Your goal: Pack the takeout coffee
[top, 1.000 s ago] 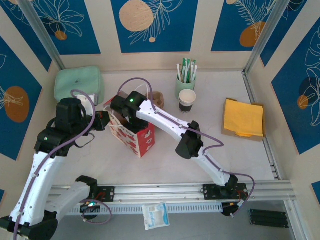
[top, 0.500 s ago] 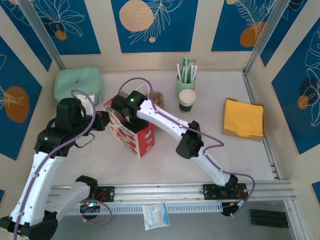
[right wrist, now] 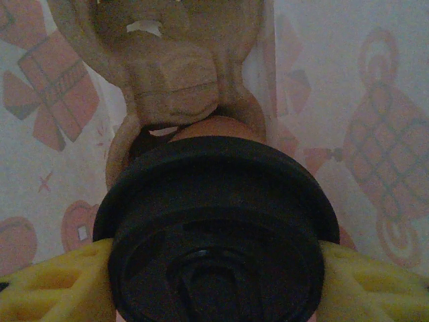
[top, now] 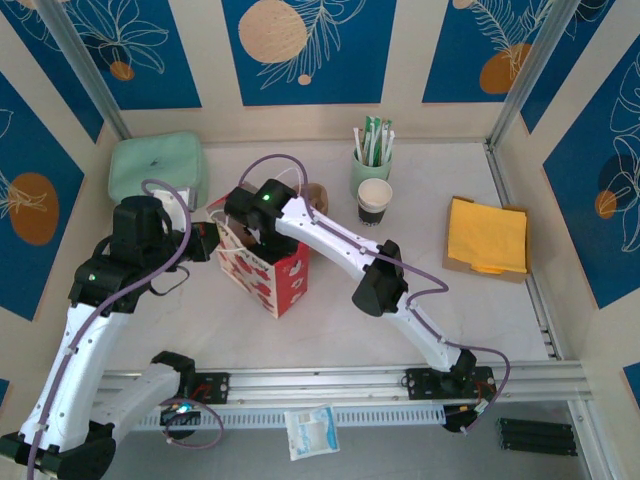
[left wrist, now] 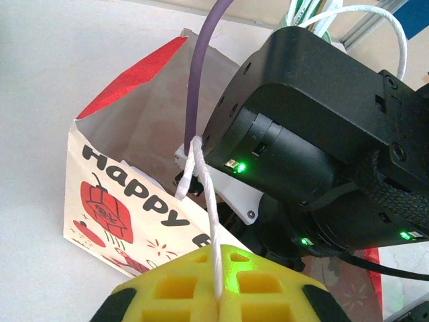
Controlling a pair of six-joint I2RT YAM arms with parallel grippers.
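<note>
Paper bag (left wrist: 124,201) front reads "Happy"; rest of txt hidden.

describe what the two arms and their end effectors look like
Both arms are white tubular links with black joint housings, each trailed by a purple cable. The left arm and right arm carry small green indicator lights. The left end effector is yellow plastic moulded with a square grid; the right end effector is the same yellow.

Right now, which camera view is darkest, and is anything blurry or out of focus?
Right wrist view: dimmest, inside the paper bag, the takeout coffee lid close and soft between the right fingers. Left wrist view: bright, bag print sharp, the left fingers pinching the white handle slightly soft. Top external view: evenly lit, sharp.
</note>
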